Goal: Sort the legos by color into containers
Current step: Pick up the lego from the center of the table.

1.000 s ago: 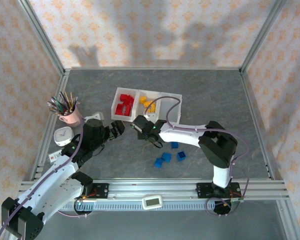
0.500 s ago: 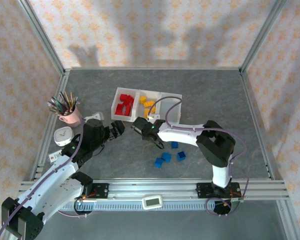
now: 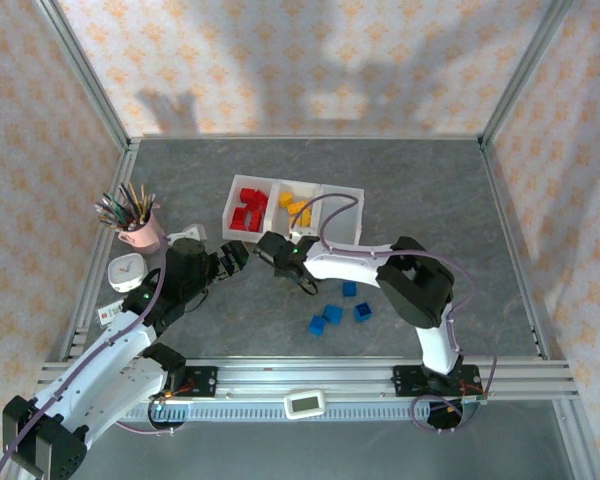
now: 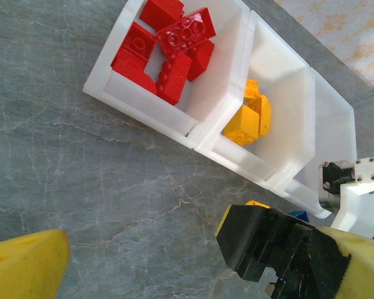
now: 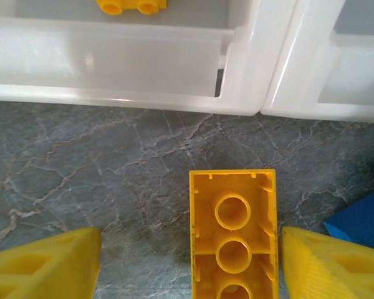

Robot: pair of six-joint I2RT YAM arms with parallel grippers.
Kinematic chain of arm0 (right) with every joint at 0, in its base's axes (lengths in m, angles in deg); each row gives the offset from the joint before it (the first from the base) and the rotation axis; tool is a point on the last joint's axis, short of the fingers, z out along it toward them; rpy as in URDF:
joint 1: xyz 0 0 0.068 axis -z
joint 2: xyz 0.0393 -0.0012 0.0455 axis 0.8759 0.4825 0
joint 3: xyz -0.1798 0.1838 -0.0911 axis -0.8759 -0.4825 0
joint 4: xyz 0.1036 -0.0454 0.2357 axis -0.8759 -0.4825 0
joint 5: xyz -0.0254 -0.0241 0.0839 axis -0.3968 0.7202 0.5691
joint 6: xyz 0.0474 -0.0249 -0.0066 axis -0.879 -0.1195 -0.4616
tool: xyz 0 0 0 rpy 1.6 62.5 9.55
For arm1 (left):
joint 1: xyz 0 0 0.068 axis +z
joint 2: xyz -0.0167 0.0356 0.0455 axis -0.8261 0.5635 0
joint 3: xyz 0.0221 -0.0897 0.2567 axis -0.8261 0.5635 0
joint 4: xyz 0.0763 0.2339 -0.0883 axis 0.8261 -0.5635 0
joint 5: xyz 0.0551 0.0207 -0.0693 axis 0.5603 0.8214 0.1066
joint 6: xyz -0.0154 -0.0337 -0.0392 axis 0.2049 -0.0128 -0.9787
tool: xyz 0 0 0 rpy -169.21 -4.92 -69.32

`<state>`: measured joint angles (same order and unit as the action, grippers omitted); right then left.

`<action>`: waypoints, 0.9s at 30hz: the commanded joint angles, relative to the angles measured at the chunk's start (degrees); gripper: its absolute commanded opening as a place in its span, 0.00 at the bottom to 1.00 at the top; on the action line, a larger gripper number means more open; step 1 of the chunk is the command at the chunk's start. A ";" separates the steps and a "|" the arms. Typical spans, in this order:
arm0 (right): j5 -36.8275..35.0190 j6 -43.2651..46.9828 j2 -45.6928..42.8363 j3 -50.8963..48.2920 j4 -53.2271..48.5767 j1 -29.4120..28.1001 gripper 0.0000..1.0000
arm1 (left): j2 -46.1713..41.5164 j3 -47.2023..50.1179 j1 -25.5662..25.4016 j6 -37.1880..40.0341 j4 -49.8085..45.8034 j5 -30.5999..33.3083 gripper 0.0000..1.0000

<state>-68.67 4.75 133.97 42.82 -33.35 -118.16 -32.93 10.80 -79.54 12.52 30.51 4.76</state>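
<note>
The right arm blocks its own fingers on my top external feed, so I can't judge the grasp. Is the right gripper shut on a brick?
Observer: No. In the right wrist view the right gripper is open, with a small yellow plastic brick between its fingers, hollow underside facing the camera.
Operator: Where exactly is it?
Observer: In front of the near wall of the translucent white plastic tray, where the compartment holding yellow bricks meets the end one.
Operator: And the other arm?
Observer: Left wrist view: the left gripper is open, nothing held.
</note>
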 commanded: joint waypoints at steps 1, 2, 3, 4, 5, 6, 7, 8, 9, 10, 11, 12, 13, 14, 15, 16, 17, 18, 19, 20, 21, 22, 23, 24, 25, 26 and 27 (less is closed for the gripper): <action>-3.43 -2.15 1.04 1.04 -2.43 0.16 0.74 | -0.90 -1.78 0.79 0.75 -2.24 2.58 0.99; -3.20 -2.08 1.03 0.79 -2.15 0.31 0.72 | -0.89 -1.84 0.72 0.75 -2.30 2.68 0.99; -2.75 -1.92 1.02 0.39 -1.47 0.42 0.71 | -1.03 -1.86 0.73 0.75 -2.32 2.73 0.99; -2.33 -1.61 0.95 0.14 -0.83 0.57 0.69 | -1.03 -1.84 0.73 0.75 -2.24 2.77 0.99; -1.92 -1.24 1.04 0.07 -0.23 0.55 0.66 | -0.97 -1.78 0.74 0.63 -2.15 2.77 0.99; -1.50 -0.63 1.10 0.19 0.25 0.51 0.63 | -0.92 -1.74 0.72 0.65 -2.06 2.76 0.99; -1.19 -0.17 1.34 0.34 0.67 0.54 0.60 | -0.92 -1.87 0.73 0.66 -2.06 2.70 0.99; -0.98 0.40 1.40 0.29 1.05 0.54 0.58 | -0.93 -1.87 0.80 0.66 -2.07 2.60 0.99; -0.76 1.09 1.53 0.44 1.26 0.51 0.55 | -0.94 -1.89 0.75 0.68 -2.19 2.60 0.99; -0.71 1.49 1.52 0.47 1.35 0.57 0.53 | -0.97 -2.03 0.72 0.65 -2.31 2.60 0.99; -0.70 1.80 1.35 0.39 1.58 0.52 0.51 | -1.02 -1.97 0.78 0.51 -2.41 2.60 0.99; -0.41 2.25 1.18 0.08 2.14 0.50 0.49 | -1.15 -1.96 0.77 0.57 -2.50 2.56 0.99; -0.13 2.57 1.09 -0.32 2.63 0.50 0.48 | -1.24 -1.87 0.80 0.49 -2.51 2.58 0.99; 0.18 2.80 1.08 -0.59 2.83 0.56 0.48 | -1.30 -1.80 0.73 0.45 -2.51 2.60 0.99; 0.33 3.08 1.07 -0.71 2.86 0.53 0.46 | -1.30 -1.78 0.74 0.31 -2.45 2.53 0.99; 0.51 3.25 1.10 -0.84 2.85 0.50 0.44 | -1.26 -1.70 0.73 0.23 -2.34 2.38 0.99; 0.51 3.41 1.10 -0.93 2.84 0.53 0.43 | -1.29 -1.69 0.76 0.22 -2.32 2.33 0.99; 0.52 3.62 0.86 -0.95 2.86 0.54 0.42 | -1.29 -1.67 0.72 0.13 -2.20 2.25 0.99; 0.32 3.85 0.54 -1.16 2.87 0.52 0.40 | -1.29 -1.75 0.74 0.13 -2.22 2.25 0.99; 0.13 3.95 0.16 -1.39 3.00 0.51 0.39 | -1.29 -1.74 0.73 0.06 -2.24 2.16 0.99; -0.07 4.07 -0.46 -1.86 3.30 0.51 0.38 | -1.21 -1.78 0.72 0.04 -2.24 2.11 0.99; -0.21 4.24 -1.04 -2.26 3.58 0.59 0.37 | -1.26 -1.87 0.79 -0.04 -2.25 2.14 0.99; -0.23 4.40 -1.55 -2.64 3.71 0.59 0.36 | -1.30 -1.87 0.73 -0.04 -2.25 2.07 0.99; -0.44 4.66 -1.99 -2.74 3.70 0.59 0.35 | -1.31 -1.87 0.73 -0.12 -2.24 2.07 0.99; -0.62 4.88 -2.34 -2.75 3.64 0.59 0.35 | -1.32 -1.90 0.72 -0.13 -2.22 1.98 0.99; -0.79 5.04 -2.63 -2.70 3.47 0.62 0.34 | -1.29 -1.91 0.72 -0.21 -2.11 1.98 0.99; -0.90 5.32 -2.89 -2.49 3.29 0.60 0.34 | -1.30 -1.96 0.79 -0.22 -2.16 1.97 0.99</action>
<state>-67.79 9.04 133.29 41.20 -29.15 -117.83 -33.41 10.77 -79.21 12.48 29.30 6.15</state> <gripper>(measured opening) 0.342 0.992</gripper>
